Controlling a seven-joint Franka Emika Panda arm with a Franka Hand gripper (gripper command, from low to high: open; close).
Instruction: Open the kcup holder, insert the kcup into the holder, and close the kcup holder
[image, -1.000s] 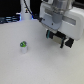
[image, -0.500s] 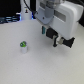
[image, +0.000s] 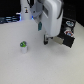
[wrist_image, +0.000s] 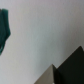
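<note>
The kcup (image: 23, 47), a small white cup with a green top, stands upright on the white table towards the exterior view's left. My white gripper (image: 47, 39) hangs above the table to the kcup's right, apart from it, its dark fingers open and empty. The black kcup holder (image: 68, 33) sits just past the gripper at the exterior view's right, partly hidden behind it; I cannot tell whether it is open. In the blurred wrist view a green blob (wrist_image: 5, 30) shows at one edge and a dark boxy corner (wrist_image: 70, 67) at the opposite corner.
The white table (image: 40, 67) spreads wide in front of the kcup and gripper. A white upright post (image: 25, 12) and dark clutter stand along the back edge behind the arm.
The gripper has shifted a little to the exterior view's left, nearer the kcup. The kcup and the kcup holder have stayed where they were.
</note>
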